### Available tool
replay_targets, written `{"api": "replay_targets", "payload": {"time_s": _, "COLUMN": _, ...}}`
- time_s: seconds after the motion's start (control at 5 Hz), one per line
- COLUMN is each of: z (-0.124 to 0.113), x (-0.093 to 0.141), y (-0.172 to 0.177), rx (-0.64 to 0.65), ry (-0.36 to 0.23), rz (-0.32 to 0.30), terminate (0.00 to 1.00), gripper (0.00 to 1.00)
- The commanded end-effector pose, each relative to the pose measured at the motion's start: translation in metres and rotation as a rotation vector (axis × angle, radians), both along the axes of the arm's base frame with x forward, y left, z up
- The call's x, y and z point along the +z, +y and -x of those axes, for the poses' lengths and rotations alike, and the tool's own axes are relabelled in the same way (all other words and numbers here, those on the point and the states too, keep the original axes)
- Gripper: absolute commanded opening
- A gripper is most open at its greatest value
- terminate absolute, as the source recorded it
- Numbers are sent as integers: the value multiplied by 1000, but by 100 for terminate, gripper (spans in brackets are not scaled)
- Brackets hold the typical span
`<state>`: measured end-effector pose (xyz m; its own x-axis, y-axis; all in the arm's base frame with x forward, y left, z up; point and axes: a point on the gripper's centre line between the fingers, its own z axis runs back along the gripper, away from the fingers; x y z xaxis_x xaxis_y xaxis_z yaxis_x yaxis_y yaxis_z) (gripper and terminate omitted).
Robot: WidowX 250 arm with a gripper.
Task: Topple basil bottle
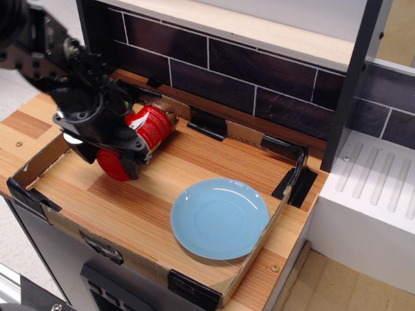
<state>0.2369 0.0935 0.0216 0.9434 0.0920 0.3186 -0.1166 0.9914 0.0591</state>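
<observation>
The basil bottle (153, 127) lies on its side at the back left of the wooden tray floor. Its red-and-white label faces up and its wide red lid (110, 165) points to the front left. My black gripper (122, 154) reaches in from the upper left and sits over the lid end. One finger (131, 167) shows in front of the lid; the other is at the left of the lid. The jaws appear closed around the bottle.
A light blue plate (219, 218) lies at the tray's front right. Low cardboard walls (58, 149) with black corner clips (296, 183) ring the tray. A dark tiled wall (259, 71) stands behind it, and a white ribbed rack (376, 181) is at the right.
</observation>
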Motion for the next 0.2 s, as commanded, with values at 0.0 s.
{"api": "replay_targets", "payload": {"time_s": 0.0, "z": -13, "x": 19, "y": -3, "rx": -10, "ry": -61, "rz": 31, "terminate": 100, "gripper": 100}}
